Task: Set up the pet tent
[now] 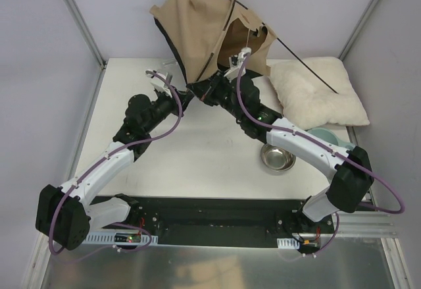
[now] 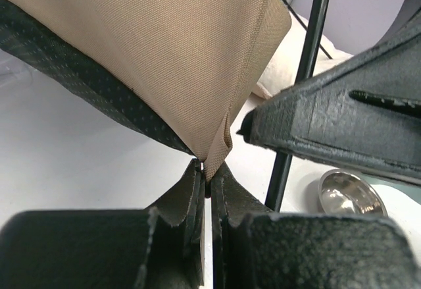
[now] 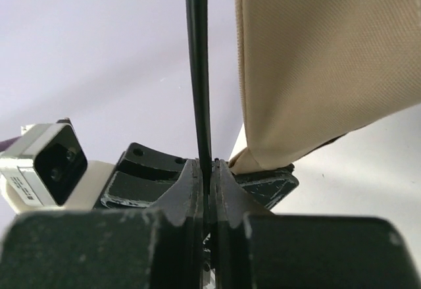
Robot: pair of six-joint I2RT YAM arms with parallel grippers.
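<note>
Up at the back of the surface (image 1: 197, 164), the tent (image 1: 194, 26) hangs crumpled above it, just left of the pillow (image 1: 316, 95). The left gripper (image 2: 205, 174) pinches a bottom corner of its fabric. The right gripper (image 3: 208, 170) is clamped around a thin black pole (image 3: 197, 72).

You see only a slice of the pale green round bowl (image 1: 323, 133); the white right arm (image 1: 302, 143) covers the rest. The lower end of the thin black pole (image 3: 198, 72) sticks out below the right gripper (image 3: 207, 168).
</note>
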